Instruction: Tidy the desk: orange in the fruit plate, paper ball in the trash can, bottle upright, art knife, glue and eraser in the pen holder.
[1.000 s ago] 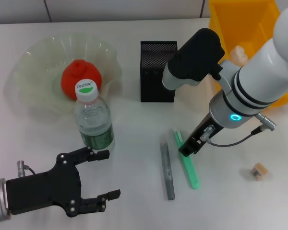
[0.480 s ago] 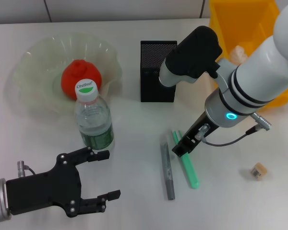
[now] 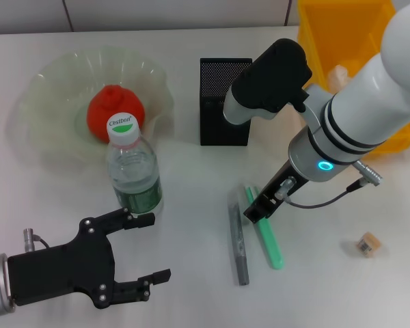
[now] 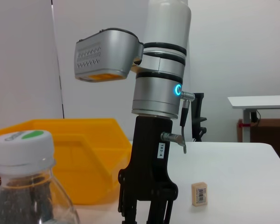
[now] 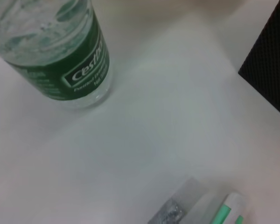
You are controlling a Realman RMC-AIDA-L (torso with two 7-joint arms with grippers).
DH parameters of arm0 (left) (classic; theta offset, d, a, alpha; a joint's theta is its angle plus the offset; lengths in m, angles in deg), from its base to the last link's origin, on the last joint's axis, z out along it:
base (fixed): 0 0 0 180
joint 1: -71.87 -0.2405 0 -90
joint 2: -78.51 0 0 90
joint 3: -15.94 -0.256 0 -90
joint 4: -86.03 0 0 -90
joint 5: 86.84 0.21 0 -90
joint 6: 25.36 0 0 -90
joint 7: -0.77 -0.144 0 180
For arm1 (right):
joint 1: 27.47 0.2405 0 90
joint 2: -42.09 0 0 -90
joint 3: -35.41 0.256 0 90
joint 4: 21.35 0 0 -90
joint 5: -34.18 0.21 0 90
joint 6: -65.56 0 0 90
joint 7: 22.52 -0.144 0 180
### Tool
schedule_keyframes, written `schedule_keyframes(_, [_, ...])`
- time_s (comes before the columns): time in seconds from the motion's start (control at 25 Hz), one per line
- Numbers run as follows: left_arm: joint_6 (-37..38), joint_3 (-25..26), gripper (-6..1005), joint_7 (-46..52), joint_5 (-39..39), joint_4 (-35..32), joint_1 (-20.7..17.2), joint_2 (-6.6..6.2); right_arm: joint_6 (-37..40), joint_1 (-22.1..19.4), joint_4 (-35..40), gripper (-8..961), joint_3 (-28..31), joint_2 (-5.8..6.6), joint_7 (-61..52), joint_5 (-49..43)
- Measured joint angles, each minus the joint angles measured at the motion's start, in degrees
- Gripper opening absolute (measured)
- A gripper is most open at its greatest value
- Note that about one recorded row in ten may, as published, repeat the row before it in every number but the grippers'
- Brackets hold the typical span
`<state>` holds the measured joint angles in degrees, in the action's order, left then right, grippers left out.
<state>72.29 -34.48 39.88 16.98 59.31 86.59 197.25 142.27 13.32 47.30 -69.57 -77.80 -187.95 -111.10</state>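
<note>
I see the orange (image 3: 115, 113) in the plate (image 3: 48, 82) and the bottle (image 3: 133, 171) upright. The knife (image 3: 238, 239), glue (image 3: 266, 229) and eraser (image 3: 369, 244) lie on the table (image 3: 191, 287). My right end effector (image 3: 254, 212) sits over them, opening unclear; the left one (image 3: 147, 249) waits wide by the bottle.

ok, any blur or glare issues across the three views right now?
Head view: sharp and evenly lit, with soft shadows under the bottle and right gripper. Left wrist view: the near bottle cap is soft, the eraser crisp. Right wrist view: the art knife is blurred.
</note>
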Motion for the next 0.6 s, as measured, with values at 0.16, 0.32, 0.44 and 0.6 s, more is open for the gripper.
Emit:
schedule_keyframes(0.16, [0.0, 0.1, 815, 0.0, 0.0, 0.0, 0.0, 0.00, 0.0, 0.1, -0.2, 525, 0.0, 0.00, 0.0, 0.0])
schedule_keyframes(0.32, [0.0, 0.1, 815, 0.0, 0.0, 0.0, -0.1, 0.00, 0.2, 0.9, -1.5, 443, 0.0, 0.01, 0.0, 0.0])
schedule_keyframes(0.44, [0.0, 0.1, 815, 0.0, 0.0, 0.0, -0.1, 0.00, 0.2, 1.3, -2.5, 352, 0.0, 0.01, 0.0, 0.4])
schedule_keyframes(0.6, [0.0, 0.2, 815, 0.0, 0.0, 0.0, -0.2, 0.00, 0.4, 1.3, -2.5, 206, 0.1, 0.01, 0.0, 0.7])
